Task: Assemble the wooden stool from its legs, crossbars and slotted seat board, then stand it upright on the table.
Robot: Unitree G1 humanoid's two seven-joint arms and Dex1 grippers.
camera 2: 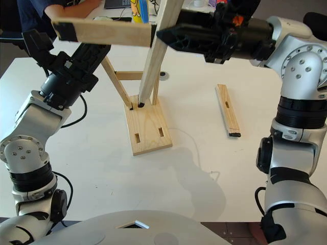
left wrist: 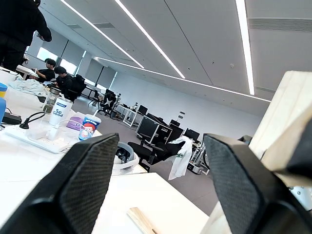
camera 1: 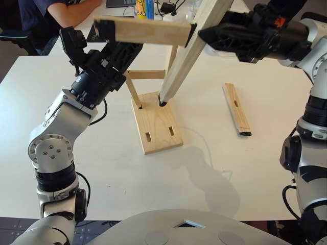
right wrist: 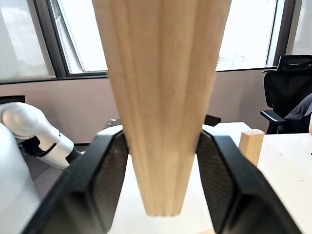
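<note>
The slotted seat board (camera 1: 156, 122) lies flat in the middle of the white table (camera 1: 230, 173). A thin leg (camera 1: 134, 92) and a crossbar (camera 1: 146, 74) rise from its far end. My right gripper (right wrist: 161, 146) is shut on a thick leg (camera 1: 186, 56), which slants down so that its dark tip hangs in the air above the board. My left gripper (left wrist: 161, 146) is raised left of the board, its fingers apart with nothing between them. A wooden plank (camera 1: 145, 30) runs level just above it, and wood (left wrist: 287, 126) lies against the outside of one finger.
A loose slotted leg (camera 1: 237, 108) with a black end lies on the table to the right of the board. Behind the table's far edge are a colourful carton (camera 1: 144, 7), cables and a seated person. The near half of the table is bare.
</note>
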